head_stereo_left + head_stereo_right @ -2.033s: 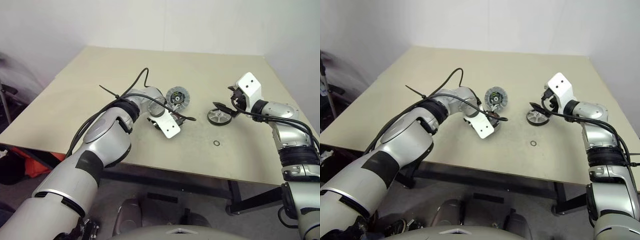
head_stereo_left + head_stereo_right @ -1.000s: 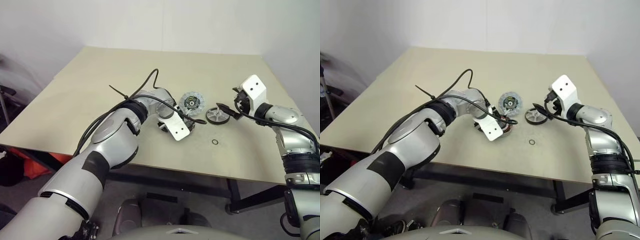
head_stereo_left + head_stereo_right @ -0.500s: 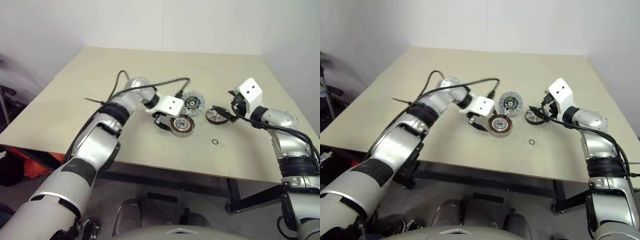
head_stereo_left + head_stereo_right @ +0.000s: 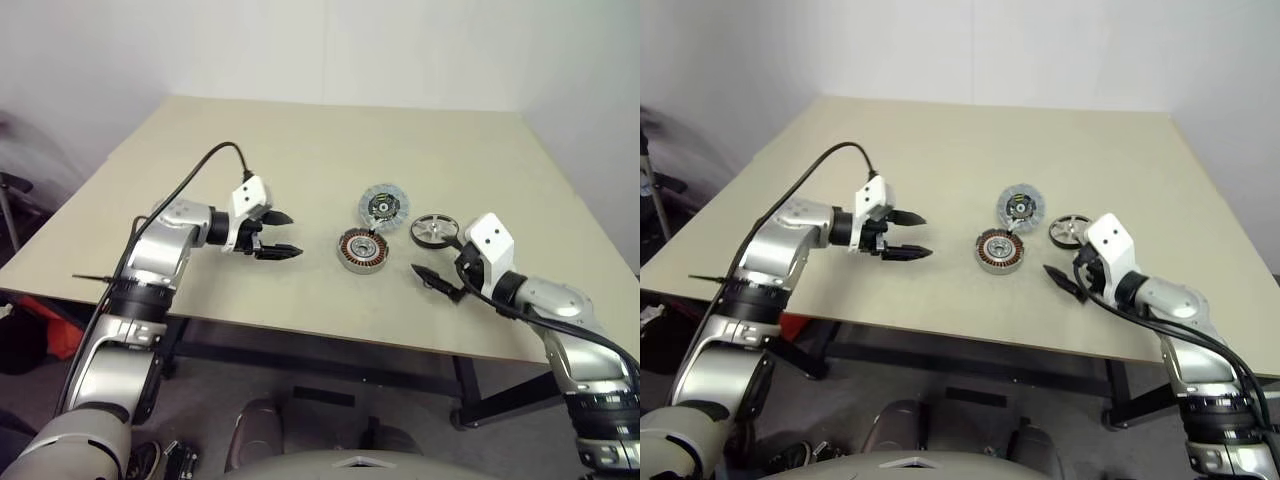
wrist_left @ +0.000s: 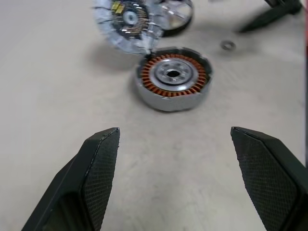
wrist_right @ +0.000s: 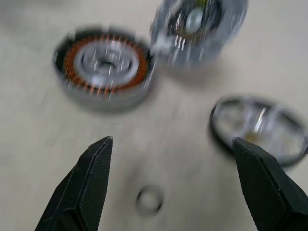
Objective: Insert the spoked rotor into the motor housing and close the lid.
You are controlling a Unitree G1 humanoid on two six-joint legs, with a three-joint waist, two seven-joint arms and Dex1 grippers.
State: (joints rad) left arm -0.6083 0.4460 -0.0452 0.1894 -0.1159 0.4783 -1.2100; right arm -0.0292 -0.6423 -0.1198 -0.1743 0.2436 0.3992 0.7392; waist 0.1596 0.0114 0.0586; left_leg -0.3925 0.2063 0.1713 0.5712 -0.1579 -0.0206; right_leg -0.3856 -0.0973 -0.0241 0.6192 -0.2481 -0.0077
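Beige table [image 4: 300, 140], head views. Three parts lie grouped right of frame centre.

Motor housing [image 4: 363, 249]: flat on the table, open side up, copper windings ringing a silver hub. Sits just below centre of the group.

Lid [image 4: 384, 206]: pale disc with a dark centre piece, just above and slightly right of the housing; in the left wrist view its edge meets or overlaps the housing's rim.

Spoked rotor [image 4: 435, 230]: dark rim, thin silver spokes, lying flat to the right of the lid, apart from the housing. Not inserted.

Small loose ring [image 6: 148, 200]: on the bare table below the rotor and right of the housing, touching nothing.

Left gripper [image 4: 277, 234]: left of the housing, well apart from it, pointing toward it. Fingers spread wide, nothing between them.

Right gripper [image 4: 438, 280]: lower right of the housing, below the rotor, near the table surface. Right wrist view shows the fingers set wide apart and empty, with housing, lid and rotor ahead.
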